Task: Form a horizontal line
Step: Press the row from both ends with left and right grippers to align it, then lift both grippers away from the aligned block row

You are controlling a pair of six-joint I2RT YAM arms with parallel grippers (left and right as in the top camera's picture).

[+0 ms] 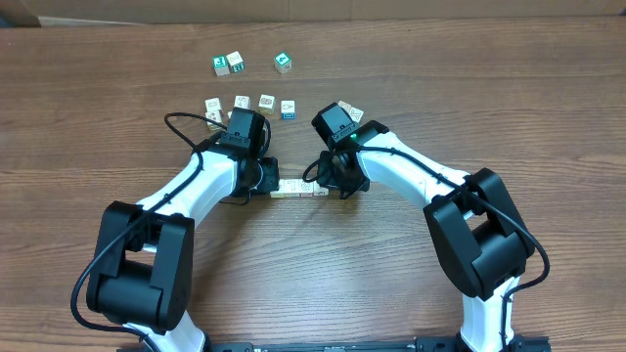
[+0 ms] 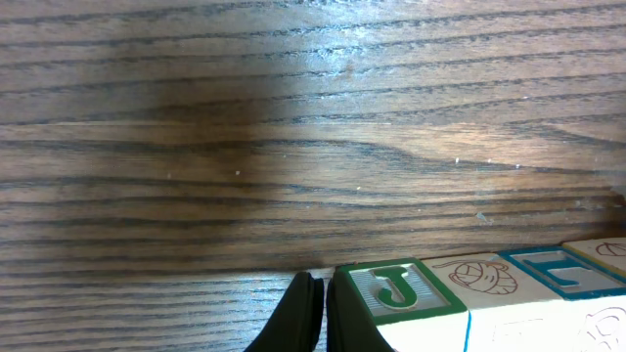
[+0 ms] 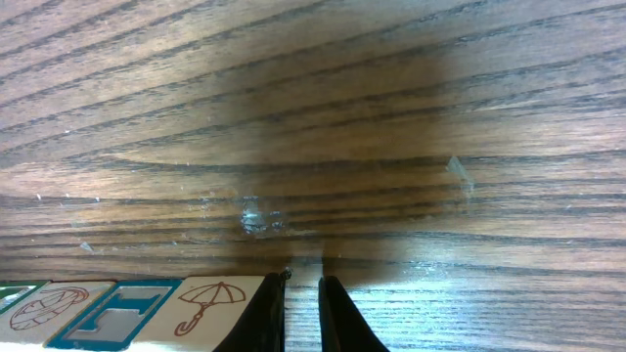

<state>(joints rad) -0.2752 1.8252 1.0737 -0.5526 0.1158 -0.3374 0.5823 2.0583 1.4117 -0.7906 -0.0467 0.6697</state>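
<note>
Overhead view looks straight down on the bench (image 1: 548,108), both arms visible. Each wrist view sits low and close, facing across woodgrain; both share the horizontal line (image 2: 489,293) (image 3: 127,308) along their bottom edges.

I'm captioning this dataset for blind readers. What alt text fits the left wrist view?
A row of wooden cubes runs along the bottom right edge on a dark wood-grain table, starting with a green letter J block. The left tool, its fingers nearly together, sits against the row's left end.

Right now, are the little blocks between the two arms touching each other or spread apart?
Touching. The left wrist view shows the row of blocks side against side with no gaps, and the overhead view shows one straight strip between the two arms.
</note>
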